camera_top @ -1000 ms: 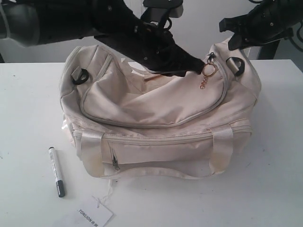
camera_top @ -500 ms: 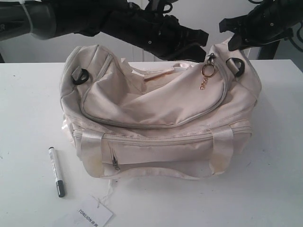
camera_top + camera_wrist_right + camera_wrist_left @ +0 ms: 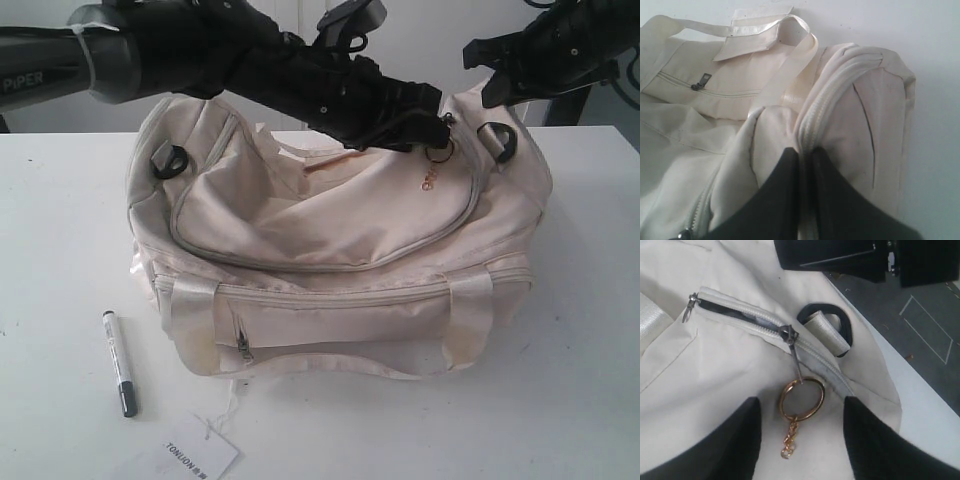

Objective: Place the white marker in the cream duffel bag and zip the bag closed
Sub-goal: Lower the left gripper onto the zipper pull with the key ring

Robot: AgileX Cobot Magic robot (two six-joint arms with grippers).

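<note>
White desk (image 3: 570, 400) carries everything, and the cream duffel bag (image 3: 330, 230) fills most of it, slumped on its base with the curved top flap zipped nearly all the way round. Nothing has gone inside yet.

What has changed is the left arm. A moment ago it had lifted clear of the bag; now it has dropped again, and the left tool (image 3: 799, 411) hangs just over the gold ring (image 3: 781, 402) on the zip. Its fingers stand apart, one on each side of the ring, and grip nothing. I read that as lining up to catch the ring and draw the zip open, the step that has to come before any loading.

At the bag's right end the right tool (image 3: 804, 153) has its fingers almost together. It looks pinched on the zip seam there, steadying the cloth.

The white marker (image 3: 118, 362) has not moved. It lies flat on the desk just off the bag's front left corner, near the paper tag (image 3: 200, 455). Its length runs near to far, slightly slanted, with the dark cap at the nearer end.
</note>
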